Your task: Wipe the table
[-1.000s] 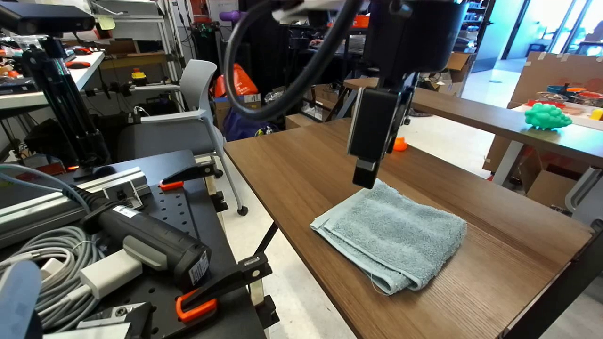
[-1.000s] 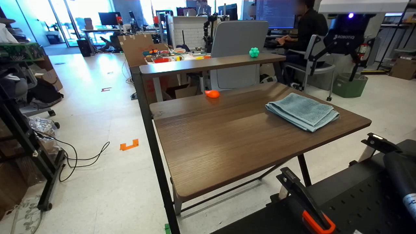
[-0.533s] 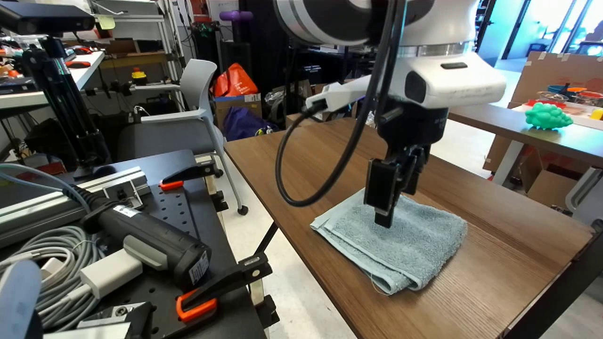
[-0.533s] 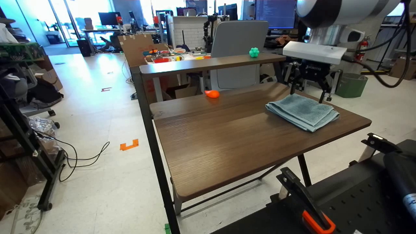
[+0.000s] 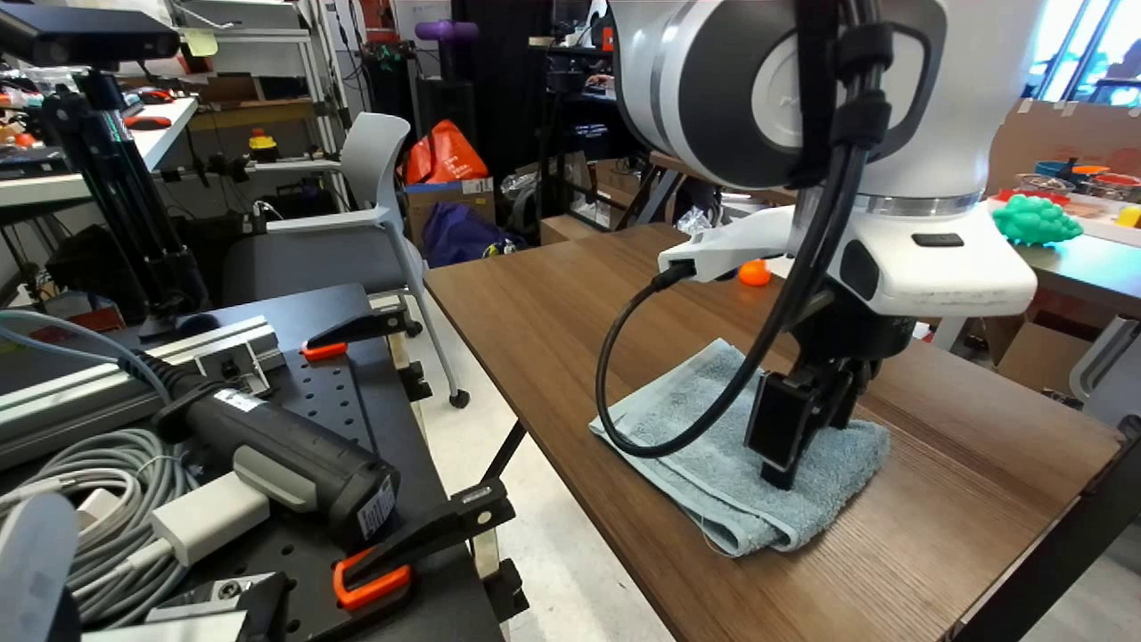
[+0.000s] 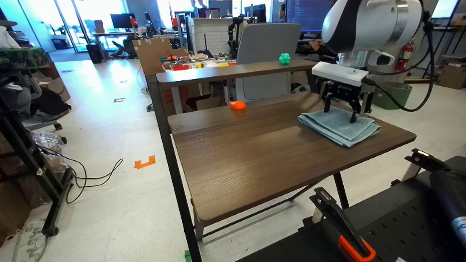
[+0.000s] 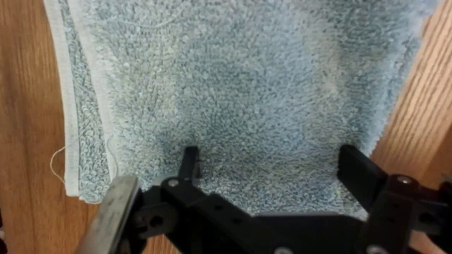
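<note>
Okay, with gripper (image 7: 270, 150) spread and both fingertips (image 7: 353, 164) on towel (image 7: 243, 91) directly below, probably pinch inward before wiping table (image 6: 255, 153).

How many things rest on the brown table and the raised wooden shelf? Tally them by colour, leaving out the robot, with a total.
Blue-grey: 1, folded towel on the table
Orange: 1, small rounded object on the table
Green: 1, bumpy object on the shelf
Total: 3
</note>
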### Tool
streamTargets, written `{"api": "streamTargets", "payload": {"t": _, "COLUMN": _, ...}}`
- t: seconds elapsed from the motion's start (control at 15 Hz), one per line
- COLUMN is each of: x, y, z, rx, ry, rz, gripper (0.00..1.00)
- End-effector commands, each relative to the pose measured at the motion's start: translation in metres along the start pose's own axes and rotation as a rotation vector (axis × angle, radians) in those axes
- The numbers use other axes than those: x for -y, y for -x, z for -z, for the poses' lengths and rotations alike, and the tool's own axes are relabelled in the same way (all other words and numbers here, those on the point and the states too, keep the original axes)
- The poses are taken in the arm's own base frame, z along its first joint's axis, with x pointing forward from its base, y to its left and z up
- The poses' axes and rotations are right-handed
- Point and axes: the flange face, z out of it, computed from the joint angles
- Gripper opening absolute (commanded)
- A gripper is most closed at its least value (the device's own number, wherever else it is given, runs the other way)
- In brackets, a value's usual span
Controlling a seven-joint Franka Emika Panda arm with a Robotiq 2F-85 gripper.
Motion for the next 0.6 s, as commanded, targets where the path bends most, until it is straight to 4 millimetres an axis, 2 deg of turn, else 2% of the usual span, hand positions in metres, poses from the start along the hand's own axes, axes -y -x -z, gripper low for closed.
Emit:
{"api": "streamTargets", "payload": {"t": 0.0, "x": 0.009, "y": 0.001, "z": -0.009, "rx": 0.056, "ry": 0.019, "rz": -0.007, "gripper": 1.0}}
{"api": "streamTargets", "payload": {"t": 0.13, "x": 0.005, "y": -0.001, "z": -0.001, "rx": 0.027, "ry": 0.016, "rz": -0.006, "gripper": 1.0}}
{"api": "streamTargets", "payload": {"t": 0.47, "x": 0.007, "y": 0.002, "z": -0.001, "rx": 0.037, "ry": 0.022, "rz": -0.002, "gripper": 1.0}}
{"api": "streamTargets", "payload": {"t": 0.53, "x": 0.002, "y": 0.005, "z": 0.001, "rx": 0.041, "ry": 0.019, "rz": 0.024, "gripper": 1.0}}
